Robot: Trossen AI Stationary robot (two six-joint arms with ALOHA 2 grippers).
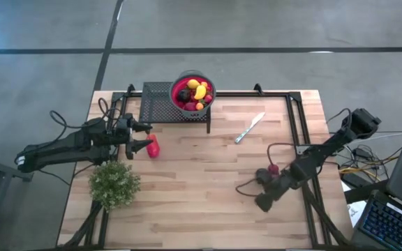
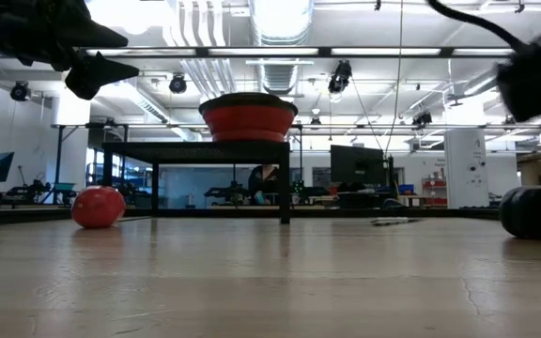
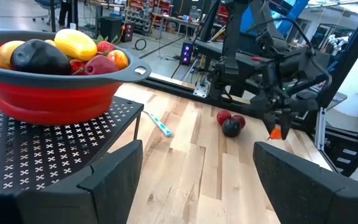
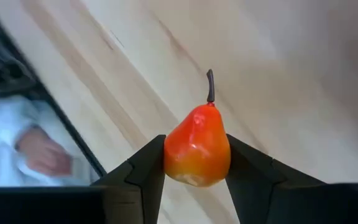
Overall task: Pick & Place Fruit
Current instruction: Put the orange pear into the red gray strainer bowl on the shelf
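Observation:
A red bowl [image 1: 193, 93] holding several toy fruits stands on a black perforated stand [image 1: 160, 102] at the table's far side. A larger red fruit [image 1: 153, 146] lies on the wood just in front of my left gripper [image 3: 197, 174], which hangs open near the stand. My right gripper [image 1: 262, 202] is over the table's near right part, shut on a small orange-red pear [image 4: 197, 149]. Two red fruits [image 3: 224, 116] and a dark one [image 3: 230, 127] lie on the table beside it. My right gripper pinches the pear's wide lower body [image 4: 169, 155] between its two fingers, one on each side. The fingers slant downward from the table's right. The pear is lifted clear of the wood, its stem [image 4: 211, 86] pointing away from the gripper.
A silver knife [image 1: 250, 127] lies right of the stand. A bushy green plant [image 1: 114, 183] stands at the near left. Black frame rails [image 1: 301, 132] run along the table's sides. Bare wood lies in the middle between the arms.

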